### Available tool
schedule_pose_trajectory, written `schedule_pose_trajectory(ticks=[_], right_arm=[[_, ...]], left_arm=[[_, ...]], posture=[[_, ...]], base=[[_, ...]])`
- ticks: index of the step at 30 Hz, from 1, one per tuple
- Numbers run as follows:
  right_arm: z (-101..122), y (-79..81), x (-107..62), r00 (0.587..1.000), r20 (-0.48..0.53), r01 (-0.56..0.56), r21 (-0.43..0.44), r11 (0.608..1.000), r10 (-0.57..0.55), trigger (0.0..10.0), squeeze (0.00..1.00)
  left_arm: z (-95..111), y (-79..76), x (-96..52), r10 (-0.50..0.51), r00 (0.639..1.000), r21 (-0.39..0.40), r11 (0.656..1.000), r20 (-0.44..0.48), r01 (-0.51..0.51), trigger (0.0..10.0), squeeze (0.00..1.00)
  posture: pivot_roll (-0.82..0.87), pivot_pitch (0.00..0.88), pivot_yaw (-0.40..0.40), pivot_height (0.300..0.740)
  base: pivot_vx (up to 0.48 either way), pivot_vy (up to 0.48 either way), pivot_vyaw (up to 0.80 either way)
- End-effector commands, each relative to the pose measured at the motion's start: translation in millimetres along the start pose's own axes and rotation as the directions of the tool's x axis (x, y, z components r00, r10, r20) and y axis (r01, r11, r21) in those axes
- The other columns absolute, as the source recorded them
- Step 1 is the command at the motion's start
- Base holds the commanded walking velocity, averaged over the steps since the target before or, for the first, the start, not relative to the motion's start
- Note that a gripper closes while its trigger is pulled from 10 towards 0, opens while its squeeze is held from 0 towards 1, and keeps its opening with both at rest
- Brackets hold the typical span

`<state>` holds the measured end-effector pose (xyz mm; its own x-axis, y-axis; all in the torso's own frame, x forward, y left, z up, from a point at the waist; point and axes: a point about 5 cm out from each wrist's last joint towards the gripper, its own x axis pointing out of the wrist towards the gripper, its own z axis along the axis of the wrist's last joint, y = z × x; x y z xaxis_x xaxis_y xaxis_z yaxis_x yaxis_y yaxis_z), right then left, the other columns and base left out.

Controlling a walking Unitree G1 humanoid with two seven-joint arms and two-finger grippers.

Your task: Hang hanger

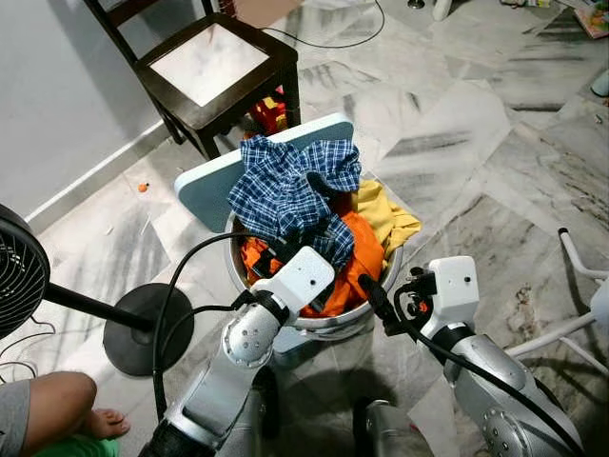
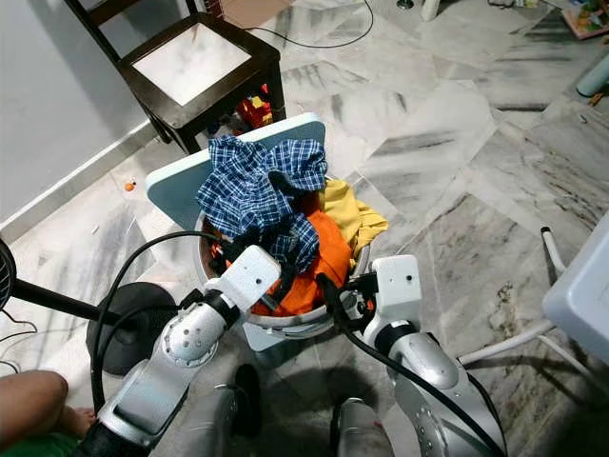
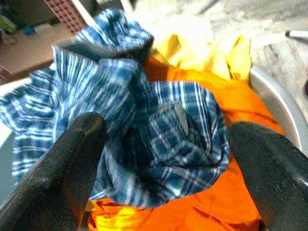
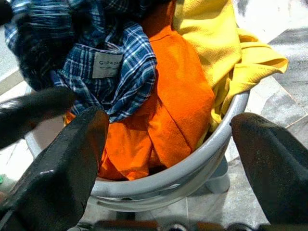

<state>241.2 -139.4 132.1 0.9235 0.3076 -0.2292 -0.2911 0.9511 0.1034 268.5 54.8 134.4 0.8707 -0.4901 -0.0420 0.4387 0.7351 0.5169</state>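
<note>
A round grey basket (image 1: pixel 335 322) stands on a light blue board before me, heaped with clothes. A blue plaid shirt (image 1: pixel 290 186) lies on top, over an orange garment (image 1: pixel 360 257) and a yellow one (image 1: pixel 385 217). A dark curved piece (image 1: pixel 319 183) pokes out of the plaid shirt; I cannot tell what it is. My left gripper (image 1: pixel 273 255) is open at the near side of the heap, its fingers (image 3: pixel 77 159) spread on either side of a fold of plaid (image 3: pixel 168 144). My right gripper (image 1: pixel 379 303) is open astride the basket rim (image 4: pixel 192 168).
A light blue board (image 1: pixel 214 190) lies under the basket on its far left. A dark wooden chair (image 1: pixel 214 67) stands behind it. At the left are a fan (image 1: pixel 17 271) with a round base (image 1: pixel 143 328) and a person's knee and foot (image 1: pixel 62 405). White tubing (image 1: pixel 576 257) runs at the right.
</note>
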Motion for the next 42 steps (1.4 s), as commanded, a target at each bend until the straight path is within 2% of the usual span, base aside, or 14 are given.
schedule_pose_trajectory(ticks=[1, 2, 6, 8, 10, 11, 14, 18, 21, 25, 29, 33, 38, 42], right_arm=[[-6.1, 1.3, -0.9, 1.0, -0.022, -0.001, 0.008, 1.0, 0.001, 10.0, 0.0], [-6.3, 1.3, -0.7, 1.0, -0.022, -0.001, 0.009, 1.0, 0.001, 10.0, 0.0], [-7.2, 2.1, 0.8, 1.0, -0.024, -0.003, 0.011, 1.0, 0.004, 10.0, 0.0], [-7.2, 3.5, 1.3, 1.0, -0.023, -0.007, 0.012, 1.0, 0.007, 10.0, 0.0], [-7.1, 3.9, 1.3, 1.0, -0.023, -0.008, 0.012, 1.0, 0.009, 10.0, 0.0], [-6.7, 4.2, 1.5, 1.0, -0.022, -0.01, 0.012, 1.0, 0.01, 10.0, 0.0], [-6.4, 3.3, 0.6, 1.0, -0.021, -0.008, 0.009, 1.0, 0.008, 10.0, 0.0], [-6.1, 2.8, -0.1, 1.0, -0.022, -0.005, 0.007, 1.0, 0.005, 10.0, 0.0], [-6.1, 2.5, -1.5, 1.0, -0.024, -0.002, 0.005, 1.0, 0.003, 10.0, 0.0], [-6.1, 2.9, -2.2, 1.0, -0.025, -0.003, 0.005, 1.0, 0.003, 10.0, 0.0], [-6.3, 3.3, -2.1, 1.0, -0.026, -0.003, 0.006, 1.0, 0.004, 10.0, 0.0], [-6.1, 4.0, -1.6, 1.0, -0.024, -0.004, 0.007, 1.0, 0.005, 10.0, 0.0], [-6.0, 3.0, -2.7, 1.0, -0.024, -0.001, 0.006, 1.0, 0.001, 10.0, 0.0], [-6.4, 2.2, -2.7, 1.0, -0.024, 0.003, 0.006, 1.0, -0.003, 10.0, 0.0]], left_arm=[[3.4, -2.8, -6.9, 0.008, 1.0, 0.025, 1.0, 0.013, -0.009, 10.0, 0.42], [4.9, -3.6, -12.2, 0.016, 1.0, 0.033, 0.999, 0.026, -0.017, 10.0, 0.35], [-1.8, -11.5, -18.2, -0.02, 1.0, 0.019, 1.0, -0.001, 0.02, 10.0, 0.35], [-8.9, -15.3, -19.1, -0.024, 0.999, -0.033, 0.999, -0.044, 0.022, 10.0, 0.28], [-11.7, -16.5, -19.0, -0.03, 0.998, -0.043, 0.999, -0.057, 0.027, 10.0, 0.26], [-21.0, -19.5, -17.3, -0.044, 0.994, -0.092, 0.995, -0.102, 0.035, 10.0, 0.02], [-35.4, -16.1, -11.3, -0.028, 0.988, -0.118, 0.993, -0.153, 0.01, 10.0, 0.0], [-41.0, -9.5, -5.1, -0.011, 0.987, -0.118, 0.993, -0.159, -0.008, 10.0, 0.0], [-47.6, 4.7, 6.4, 0.035, 0.984, -0.121, 0.991, -0.173, -0.056, 10.0, 0.0], [-48.8, 14.1, 17.8, 0.054, 0.984, -0.119, 0.99, -0.169, -0.075, 10.0, 0.0], [-41.3, 16.3, 27.0, 0.061, 0.988, -0.124, 0.989, -0.143, -0.079, 10.0, 0.0], [-39.3, 10.1, 32.7, 0.044, 0.99, -0.126, 0.99, -0.134, -0.061, 10.0, 0.0], [-24.1, 4.6, 33.0, 0.04, 0.995, -0.127, 0.991, -0.096, -0.052, 10.0, 0.0], [-15.3, 0.4, 17.4, 0.09, 0.993, -0.136, 0.986, -0.08, -0.1, 10.0, 0.0]], posture=[[-0.08, 0.307, 0.059, 0.74], [-0.07, 0.306, 0.06, 0.74], [-0.06, 0.306, 0.059, 0.74], [-0.06, 0.306, 0.059, 0.74], [-0.06, 0.306, 0.059, 0.74], [-0.07, 0.304, 0.057, 0.74], [-0.07, 0.304, 0.057, 0.74], [-0.09, 0.307, 0.054, 0.74], [-0.09, 0.311, 0.052, 0.74], [-0.1, 0.314, 0.052, 0.74], [-0.09, 0.316, 0.054, 0.74], [-0.09, 0.316, 0.054, 0.74], [-0.1, 0.319, 0.057, 0.74], [-0.09, 0.319, 0.062, 0.74]], base=[[0.0, 0.0, 0.0], [0.0, 0.0, 0.0], [0.0, 0.0, 0.0], [0.0, 0.0, 0.0], [0.0, 0.0, 0.0], [0.0, 0.0, 0.0], [0.0, 0.0, 0.0], [0.0, 0.0, 0.0], [0.0, 0.0, 0.0], [0.0, 0.0, 0.0], [0.0, 0.0, 0.0], [0.0, 0.0, 0.0], [0.0, 0.0, 0.0], [0.0, 0.0, 0.0]])
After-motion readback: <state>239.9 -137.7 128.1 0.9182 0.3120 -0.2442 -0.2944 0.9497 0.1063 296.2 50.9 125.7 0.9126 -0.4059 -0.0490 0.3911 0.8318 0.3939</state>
